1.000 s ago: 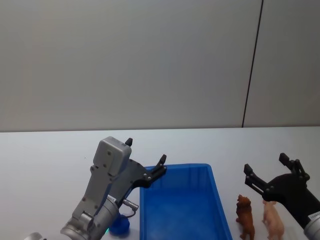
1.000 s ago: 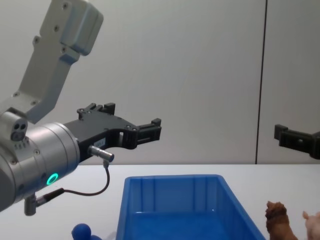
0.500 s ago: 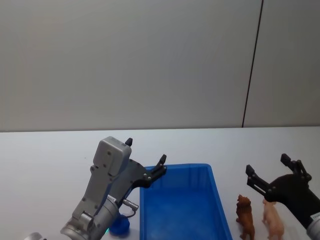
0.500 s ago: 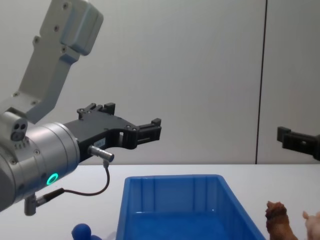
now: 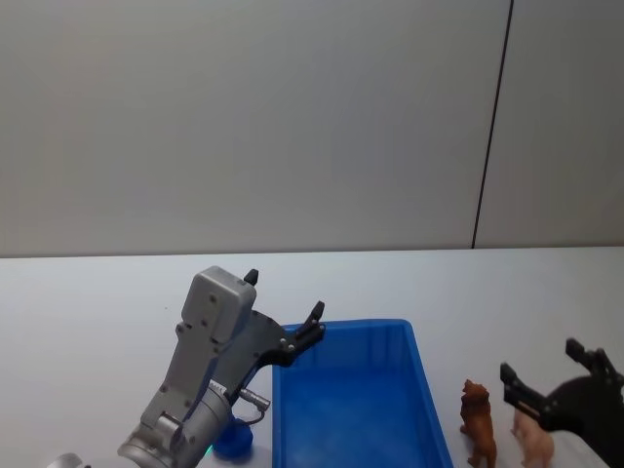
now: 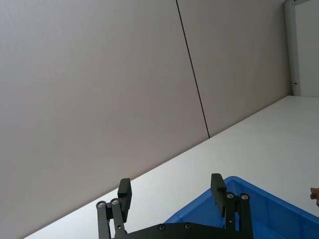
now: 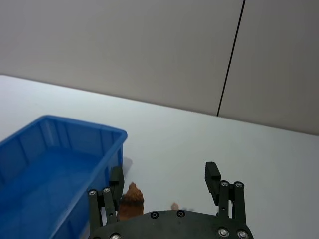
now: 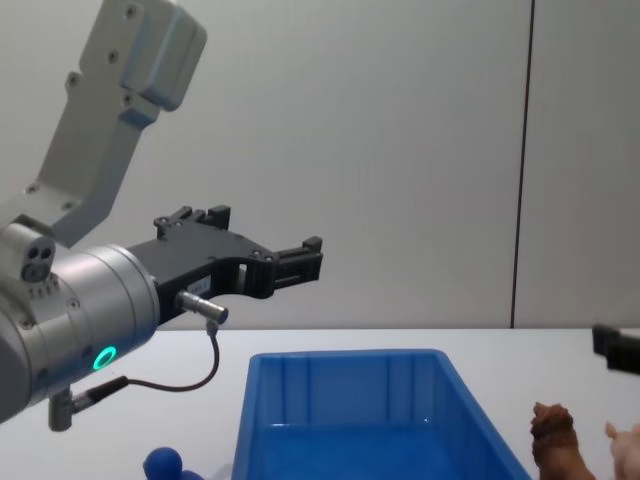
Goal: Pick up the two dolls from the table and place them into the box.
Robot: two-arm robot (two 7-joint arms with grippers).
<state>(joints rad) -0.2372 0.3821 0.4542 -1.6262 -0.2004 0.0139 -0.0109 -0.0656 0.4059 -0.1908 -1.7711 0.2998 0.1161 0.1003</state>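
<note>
The two dolls stand on the white table (image 5: 88, 302) just right of the box: a reddish-brown shaggy animal (image 5: 478, 421) (image 8: 555, 438) (image 7: 132, 196) and a pale pink pig (image 5: 532, 435) (image 8: 626, 450) (image 7: 175, 206). The blue box (image 5: 343, 324) (image 8: 340, 357) (image 7: 60, 122) (image 6: 261, 189) sits in the middle. My right gripper (image 5: 541, 363) (image 7: 164, 173) hangs open above and slightly behind the dolls, touching neither. My left gripper (image 5: 285, 294) (image 8: 265, 235) (image 6: 171, 183) is open and holds nothing, raised over the box's far left corner.
A small dark-blue round knob (image 5: 234, 441) (image 8: 163, 462) lies on the table left of the box, under my left arm. A grey wall with a dark vertical seam stands behind the table. Bare tabletop extends beyond the box.
My right gripper has dropped lower and drawn back toward the dolls, still open. The left arm, the box and both dolls have not moved.
</note>
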